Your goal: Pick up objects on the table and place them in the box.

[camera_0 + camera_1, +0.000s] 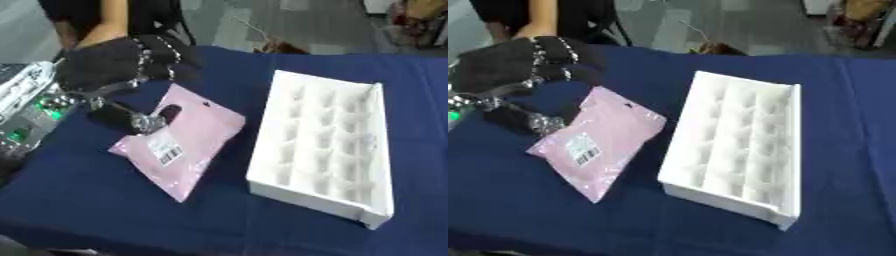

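Note:
A pink pouch (179,145) with a barcode label lies flat on the blue tablecloth, left of centre. Right of it stands a white box (325,145) divided into several empty compartments. My black left hand (105,65) comes in from the upper left and hovers over the pouch's upper left edge. Its thumb (127,119) and a dark fingertip (169,111) are open at that edge, while the other fingers are stretched out near the top. My right hand shows in neither view.
My left forearm (26,107), silver with green lights, fills the left edge. A person stands beyond the table's far left side. The blue table (105,210) ends close to the lower edge of the view.

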Available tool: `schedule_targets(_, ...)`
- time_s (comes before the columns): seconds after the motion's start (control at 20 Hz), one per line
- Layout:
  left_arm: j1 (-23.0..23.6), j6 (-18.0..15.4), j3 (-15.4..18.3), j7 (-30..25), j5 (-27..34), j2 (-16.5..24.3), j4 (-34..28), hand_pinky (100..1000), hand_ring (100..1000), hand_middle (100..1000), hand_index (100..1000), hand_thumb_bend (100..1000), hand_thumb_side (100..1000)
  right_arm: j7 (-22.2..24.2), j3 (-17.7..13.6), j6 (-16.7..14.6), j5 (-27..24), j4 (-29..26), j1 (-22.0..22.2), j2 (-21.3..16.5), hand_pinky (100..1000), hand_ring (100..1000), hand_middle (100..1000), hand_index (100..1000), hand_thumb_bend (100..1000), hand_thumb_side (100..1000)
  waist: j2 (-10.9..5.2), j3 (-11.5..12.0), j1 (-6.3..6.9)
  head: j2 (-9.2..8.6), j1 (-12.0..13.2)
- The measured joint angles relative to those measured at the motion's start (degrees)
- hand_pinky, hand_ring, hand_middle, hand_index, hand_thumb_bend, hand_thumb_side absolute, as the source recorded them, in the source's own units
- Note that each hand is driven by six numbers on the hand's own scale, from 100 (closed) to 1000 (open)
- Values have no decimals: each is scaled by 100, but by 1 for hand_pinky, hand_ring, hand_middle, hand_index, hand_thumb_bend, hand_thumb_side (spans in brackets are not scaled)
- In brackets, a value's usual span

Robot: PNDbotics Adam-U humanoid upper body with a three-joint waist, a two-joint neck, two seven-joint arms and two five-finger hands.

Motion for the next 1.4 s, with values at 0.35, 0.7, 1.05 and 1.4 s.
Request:
schedule_targets(0.35,127,389,-239,-734,484,501,-1,729,897,929,991,450,910,5,2,-2,0,0,0,-40,589,686,802,938,100,690,-30,15,40,0,0)
schedule_targets(0.7,28,813,-344,-1490,1638,501,-2,720,891,945,1000,305,1000,13,4,-10,0,0,0,-41,589,686,802,938,100,692,-29,-7,40,0,0)
schedule_targets(1.05,-202,1344,-530,-2133,2646,411,41,699,876,968,1000,200,1000,28,32,-25,0,1,2,-41,589,686,802,938,100,694,-29,-39,36,0,0)
schedule_targets(1.4,-703,2011,-667,-2449,2904,313,697,736,900,974,1000,208,1000,43,36,-40,-5,2,5,-41,589,686,802,938,100,694,-29,-64,21,0,2)
